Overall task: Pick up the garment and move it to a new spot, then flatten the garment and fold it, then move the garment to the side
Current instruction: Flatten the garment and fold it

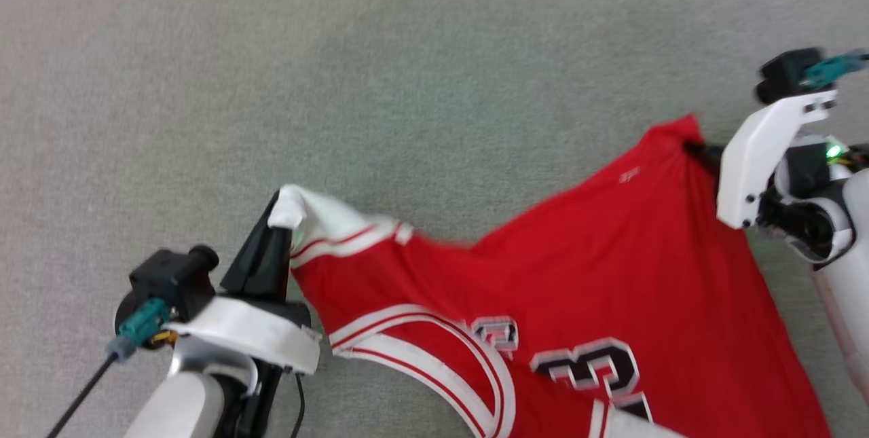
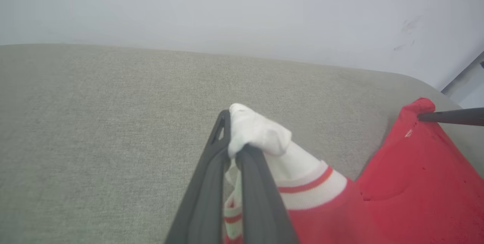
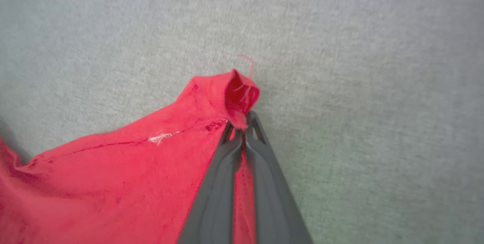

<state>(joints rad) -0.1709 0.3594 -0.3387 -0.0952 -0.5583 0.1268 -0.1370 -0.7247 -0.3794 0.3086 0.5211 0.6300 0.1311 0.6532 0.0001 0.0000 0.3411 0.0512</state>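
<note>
Red garment [image 1: 611, 254] spans the lower frame; your left gripper [image 2: 229, 120] pinches its white sleeve, right gripper [image 3: 242, 122] its corner

- A worktop [image 1: 353, 85] covered in grey-green woven cloth spreads from near to far and out to both sides; the weave is plain and even, with no pattern.
- Its far edge is rounded and curves down at the far right corner in the left wrist view.
- A pale, plain wall [image 2: 227, 5] rises right behind that far edge.
- A few faint scuff marks [image 2: 410, 24] sit on the wall toward the right.
- A narrow grey strip [image 2: 469, 81] shows past the far right corner; what it is cannot be told.
</note>
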